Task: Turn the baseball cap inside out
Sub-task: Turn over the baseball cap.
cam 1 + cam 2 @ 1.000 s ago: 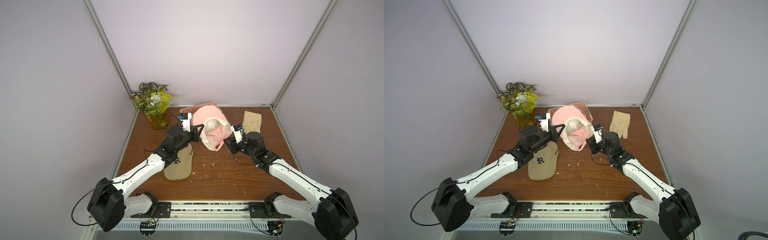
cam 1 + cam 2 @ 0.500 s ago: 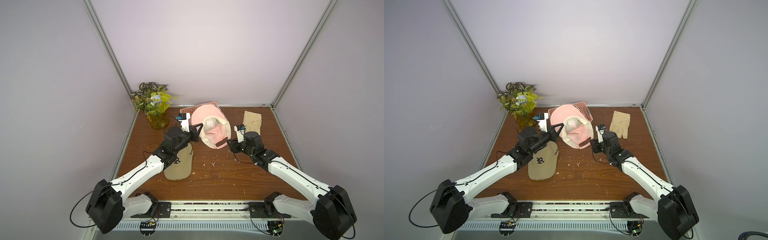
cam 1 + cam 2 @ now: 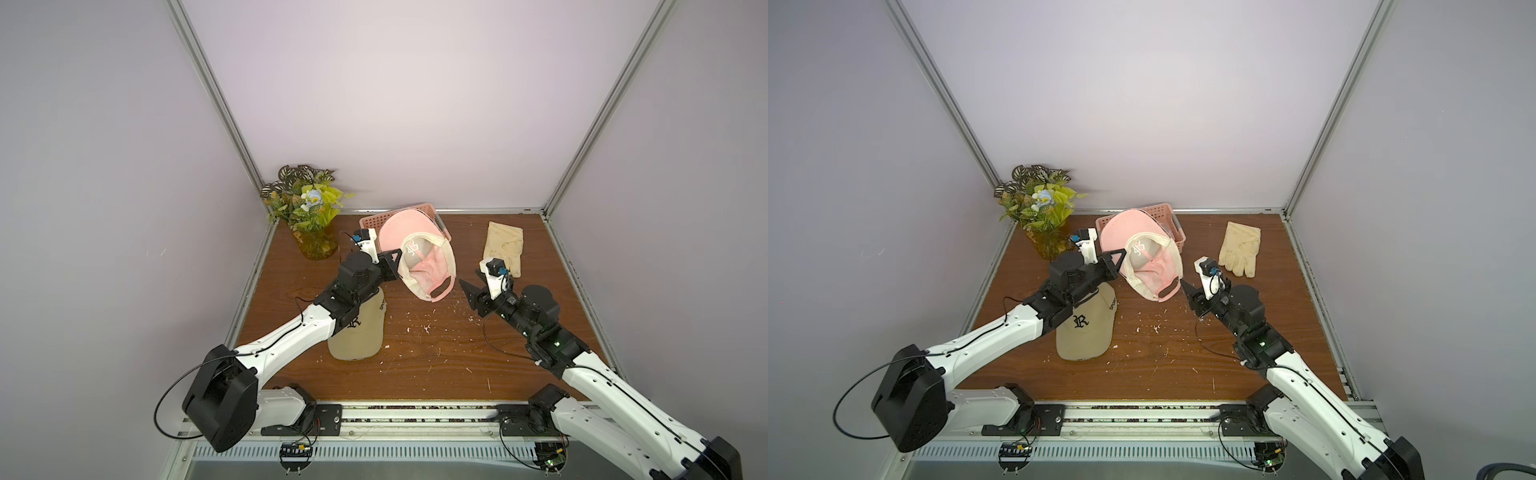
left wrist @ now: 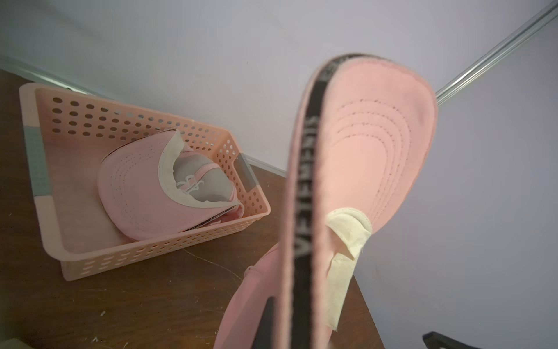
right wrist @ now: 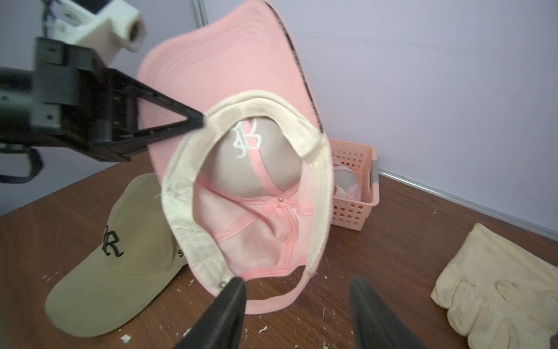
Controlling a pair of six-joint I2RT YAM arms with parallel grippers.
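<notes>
A pink baseball cap (image 3: 419, 249) (image 3: 1142, 245) hangs above the table, brim up. Its hollow inside, with the cream sweatband (image 5: 181, 217) and grey front lining, faces my right arm. My left gripper (image 3: 397, 259) (image 3: 1121, 257) is shut on the cap's edge where brim and sweatband meet, and its tip (image 5: 200, 122) shows in the right wrist view. The brim (image 4: 377, 145) shows large in the left wrist view. My right gripper (image 3: 465, 286) (image 5: 297, 282) is open, just short of the cap's back strap (image 5: 271, 302), holding nothing.
A tan cap (image 3: 359, 332) (image 5: 120, 250) lies under my left arm. A pink basket (image 3: 374, 218) (image 4: 90, 253) at the back holds another pink cap (image 4: 145, 187). A cream glove (image 3: 503, 247) (image 5: 498, 287) lies back right. A plant vase (image 3: 309, 208) stands back left.
My right gripper opened, let go of the cap's lower rear edge and drew back to the right. The cap swung back under the left gripper, which stayed shut.
</notes>
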